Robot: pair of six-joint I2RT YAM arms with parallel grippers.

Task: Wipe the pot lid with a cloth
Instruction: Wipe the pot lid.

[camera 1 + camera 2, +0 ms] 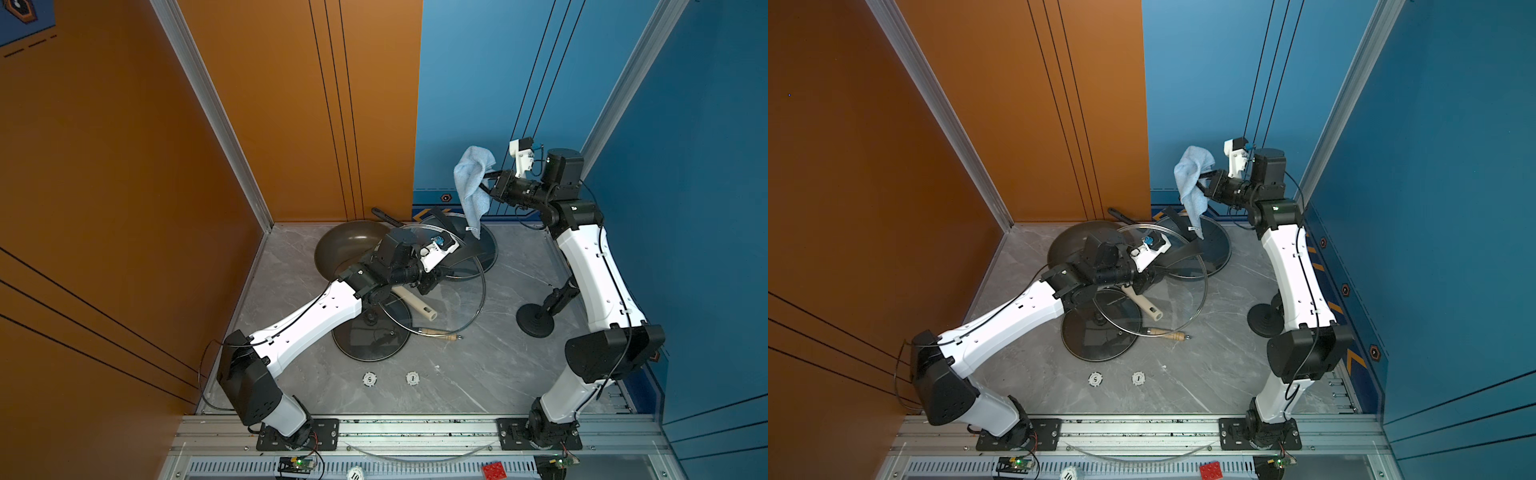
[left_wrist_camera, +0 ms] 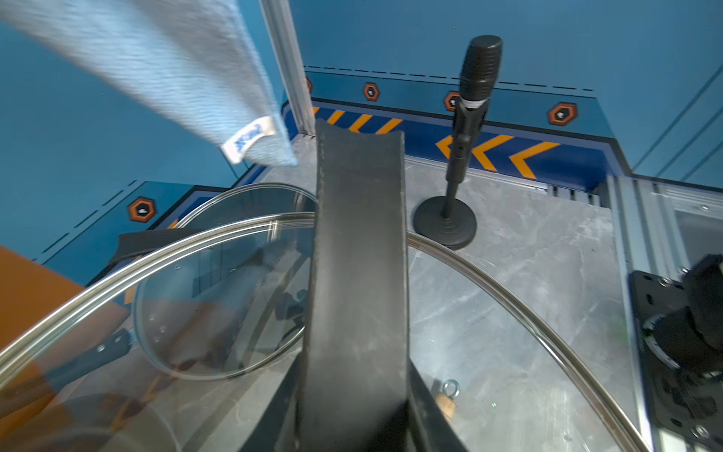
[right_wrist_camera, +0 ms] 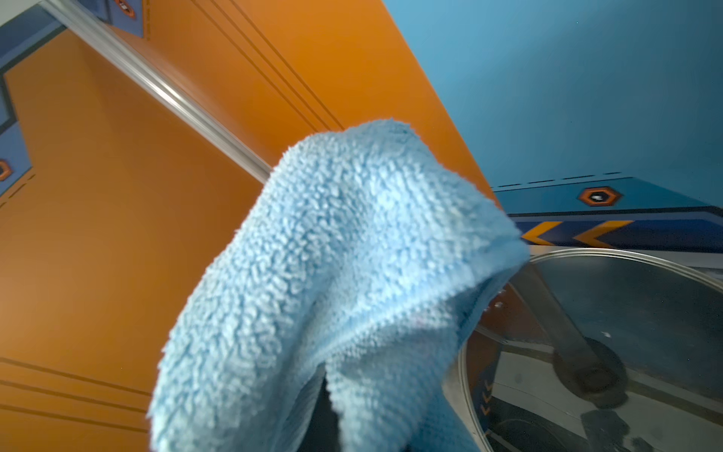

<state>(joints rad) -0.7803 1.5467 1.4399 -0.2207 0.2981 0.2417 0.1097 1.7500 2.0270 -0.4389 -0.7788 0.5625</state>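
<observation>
right tool (image 1: pixel 487 183) pinches the cloth (image 1: pixel 471 187), which drapes down from it near the pot lid (image 1: pixel 457 293) gripped by left tool (image 1: pixel 429 284)

left end effector (image 1: pixel 430 282) raised, gripping; right end effector (image 1: pixel 487 182) raised, clamped.

Place: a robot test cell in a lab.
Walls: flat orange panels (image 1: pixel 104 166) and blue panels (image 1: pixel 478 83) printed with lines, chevrons and hexagon badges, joined by aluminium posts (image 1: pixel 212 104).
Surface: a grey marble-look tabletop (image 1: pixel 478 374) boxed in by those walls.
Front edge: an aluminium rail (image 1: pixel 415 434) carrying the bolted-down left arm (image 1: pixel 307 320) and right arm (image 1: pixel 594 274), with small circuit boards (image 1: pixel 297 462) lit green.
Props: a brown pan (image 1: pixel 345 245), a dark pan (image 1: pixel 370 340) and a glass pot lid (image 1: pixel 453 295).
Recording gear: a black microphone (image 2: pixel 479 74) on a round stand.
Markers: two numbered tokens (image 1: pixel 369 378), a red toy brick (image 1: pixel 493 471); a third token (image 1: pixel 355 473), cut off by the frame, seems to read 10.
</observation>
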